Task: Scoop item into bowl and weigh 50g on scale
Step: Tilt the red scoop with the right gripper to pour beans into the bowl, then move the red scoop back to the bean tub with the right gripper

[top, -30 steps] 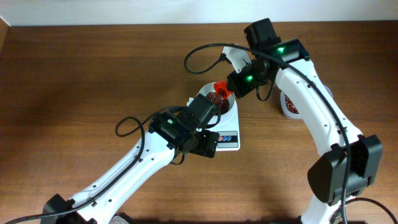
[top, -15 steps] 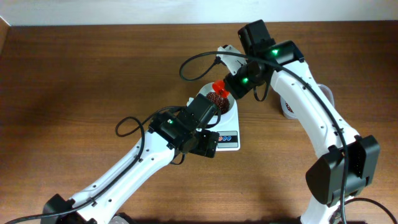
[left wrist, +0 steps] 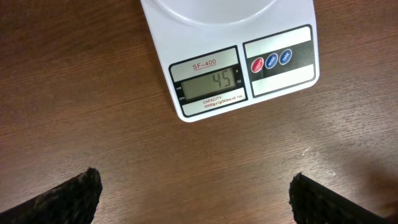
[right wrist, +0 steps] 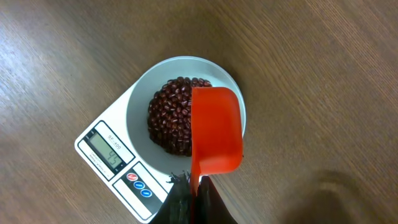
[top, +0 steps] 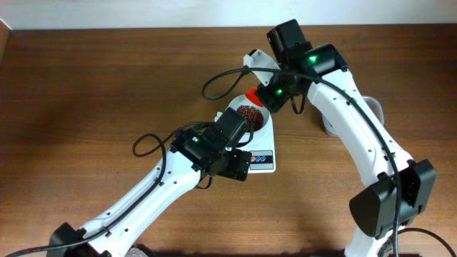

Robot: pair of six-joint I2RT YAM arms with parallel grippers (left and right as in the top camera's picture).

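Right gripper (right wrist: 189, 194), clamped on the handle of a red scoop (right wrist: 214, 134), has swung back since 1 second ago, leaving the scoop empty over the beans (right wrist: 168, 121) heaped in the bowl (right wrist: 138, 99) on the scale (left wrist: 273, 87), which reads 45, so roughly 5 g remain, though its fingers are only a dark blur at the frame edge.

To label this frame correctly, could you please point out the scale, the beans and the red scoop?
scale (left wrist: 211, 84), left wrist view, on its LCD display.
beans (right wrist: 169, 118), right wrist view, on the left side of the heap.
red scoop (right wrist: 216, 130), right wrist view, on the middle of its cup.
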